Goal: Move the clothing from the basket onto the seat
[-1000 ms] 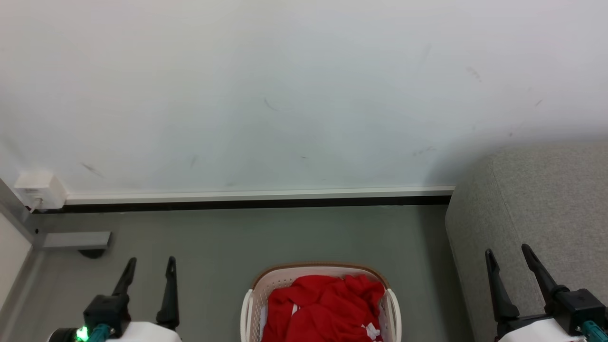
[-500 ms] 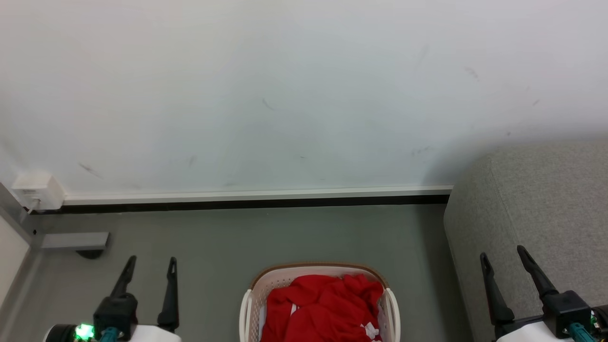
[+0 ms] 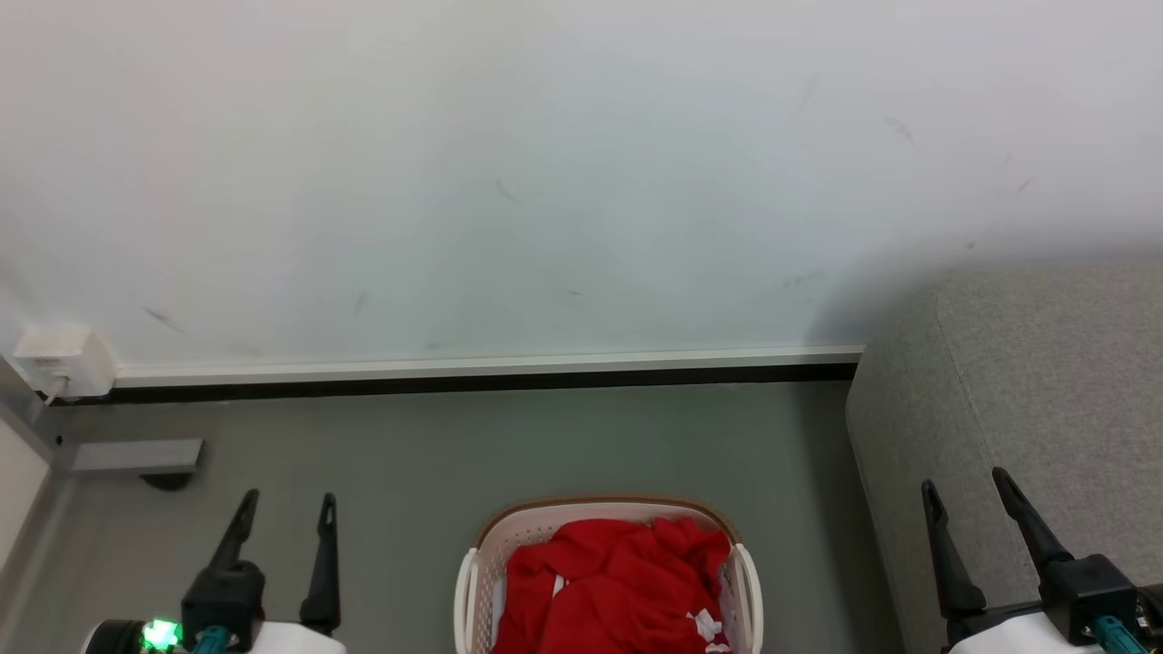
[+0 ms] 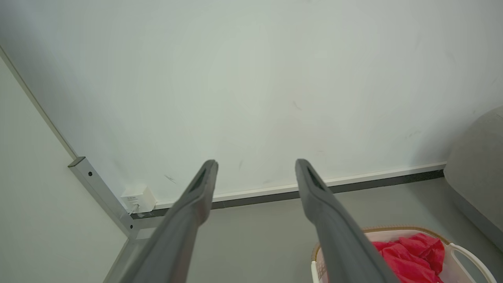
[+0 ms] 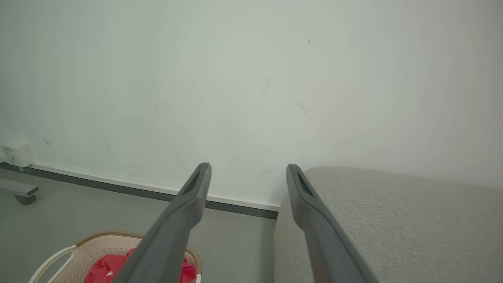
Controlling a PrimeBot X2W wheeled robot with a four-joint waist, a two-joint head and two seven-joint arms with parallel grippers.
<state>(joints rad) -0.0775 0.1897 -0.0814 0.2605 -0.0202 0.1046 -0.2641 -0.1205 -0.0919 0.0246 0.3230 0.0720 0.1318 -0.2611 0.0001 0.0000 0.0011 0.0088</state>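
Head view: red clothing (image 3: 618, 581), its white marks too small to read, lies in the basket (image 3: 595, 502) beside the seat (image 3: 1027, 381); left gripper (image 3: 289, 498) and right gripper (image 3: 964, 480) hover spread wide, holding nothing.

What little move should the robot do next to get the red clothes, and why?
Probably lower the left pincer toward the red clothing, heaped untouched in the basket. It and the right pincer are open and empty, and the left one is nearer the basket where the clothing lies.
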